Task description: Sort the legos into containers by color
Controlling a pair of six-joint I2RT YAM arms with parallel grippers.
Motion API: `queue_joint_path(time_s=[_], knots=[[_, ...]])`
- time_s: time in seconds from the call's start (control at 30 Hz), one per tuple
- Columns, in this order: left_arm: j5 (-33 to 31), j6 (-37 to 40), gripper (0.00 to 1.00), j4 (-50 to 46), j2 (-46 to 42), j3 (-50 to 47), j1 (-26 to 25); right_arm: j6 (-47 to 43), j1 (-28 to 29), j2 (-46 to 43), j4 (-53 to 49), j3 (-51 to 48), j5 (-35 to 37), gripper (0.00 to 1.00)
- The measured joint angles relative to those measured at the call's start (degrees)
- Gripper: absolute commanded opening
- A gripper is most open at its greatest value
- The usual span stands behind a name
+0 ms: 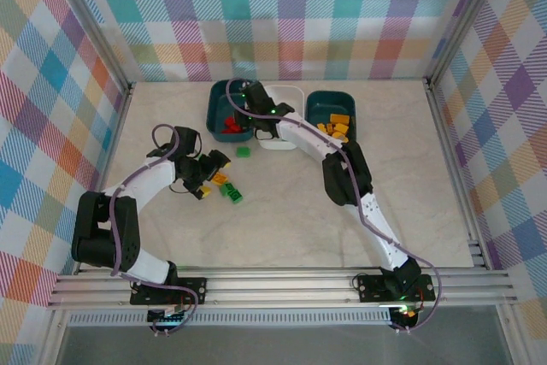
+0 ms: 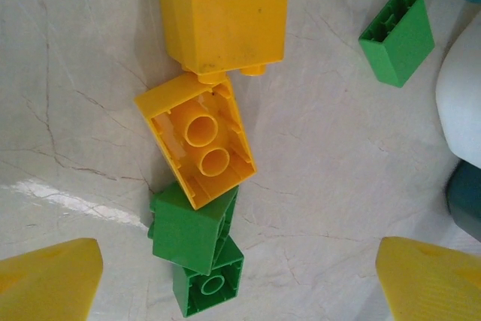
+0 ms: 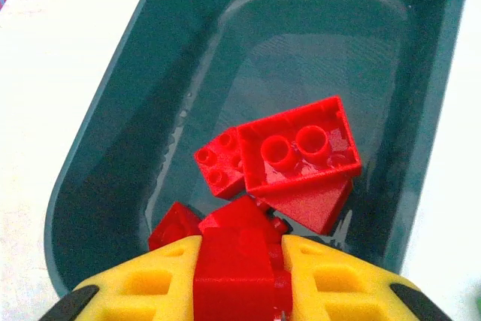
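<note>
My right gripper is shut on a red lego and hangs over the left teal container, where several red legos lie. From above, that gripper sits over the same container. My left gripper is open, low over the table, yellow fingertips wide apart. Two green legos lie between them, touching neither. Beyond those are an upturned yellow lego and a bigger yellow lego. A single green lego lies apart.
A white container stands in the middle at the back, and a second teal container holding yellow legos stands to its right. A metal frame and checkered walls enclose the table. The white container's rim shows at the right of the left wrist view.
</note>
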Motion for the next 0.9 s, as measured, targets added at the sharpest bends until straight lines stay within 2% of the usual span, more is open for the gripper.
queue_joint_path(time_s=[0.07, 0.13, 0.17, 0.33, 0.43, 0.53, 0.67, 0.83, 0.9], knots=[[0.0, -0.2, 0.94, 0.7, 0.0, 0.0, 0.0, -0.2, 0.0, 0.8, -0.8, 1.7, 0.0, 0.36], [0.0, -0.2, 0.94, 0.9, 0.0, 0.0, 0.0, -0.2, 0.0, 1.4, -1.9, 3.5, 0.0, 0.55], [-0.1, -0.1, 0.95, 0.8, 0.0, 0.0, 0.0, -0.4, 0.0, 1.6, -2.3, 4.4, 0.0, 0.59], [-1.1, -0.1, 0.96, 0.7, 0.0, 0.0, 0.0, -1.5, 0.0, 1.6, -3.5, 5.9, 0.2, 0.63], [-2.1, -0.5, 0.96, 0.2, 0.6, 0.7, 0.0, -1.5, 0.0, -0.8, -2.9, 1.6, 0.7, 0.63], [-2.7, -2.4, 0.95, -0.3, 3.1, 2.4, 0.0, -1.4, 0.0, -8.0, -0.4, -10.3, 1.3, 0.66], [-3.6, -5.7, 0.94, -0.7, 8.0, 4.6, 0.0, -1.0, 0.0, -23.3, 5.9, -32.0, 2.6, 0.75], [-5.6, -8.4, 0.9, -1.2, 12.3, 6.2, 0.0, 1.9, -1.6, -42.6, 12.9, -56.3, 4.3, 0.75], [-6.1, -9.5, 0.86, -2.0, 13.0, 6.9, 0.0, 3.2, -3.2, -48.5, 14.3, -63.9, 4.6, 0.75]])
